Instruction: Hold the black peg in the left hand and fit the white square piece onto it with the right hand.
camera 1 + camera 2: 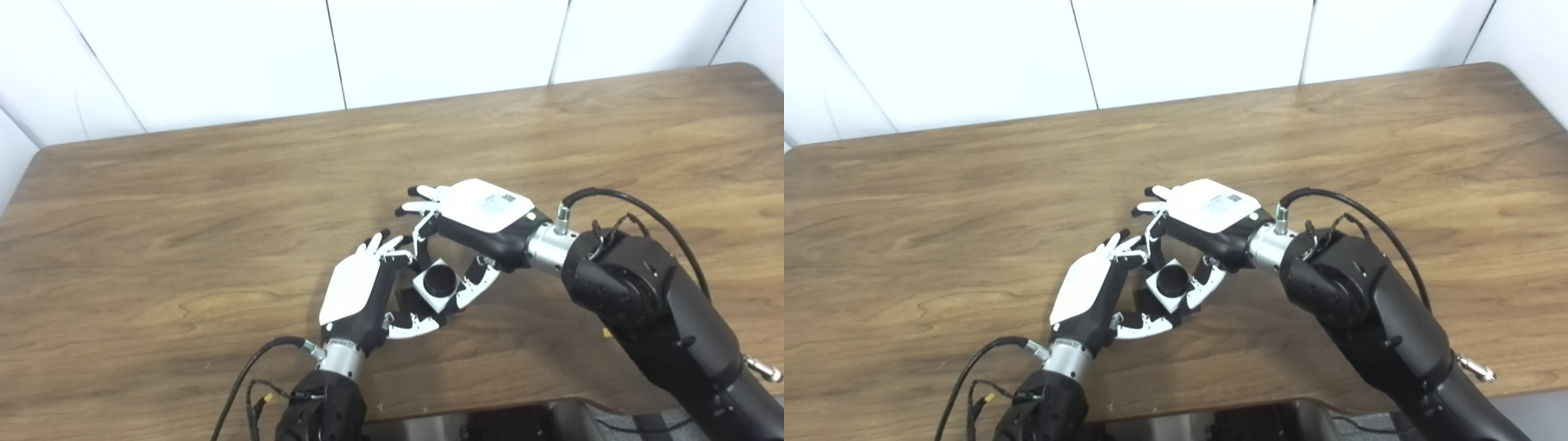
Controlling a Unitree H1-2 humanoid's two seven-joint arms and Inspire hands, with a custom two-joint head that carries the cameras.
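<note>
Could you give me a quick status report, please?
Left hand holding black peg. Right hand on white square piece, seated over peg. Nothing in the way.

Both pictures are bright, with soft, even light from above. The wooden tabletop point(184, 202) has a pale shine near its far edge. Small dark shadows sit under the two hands. Everything looks a bit fuzzy, and fine details are hard to see.
</note>
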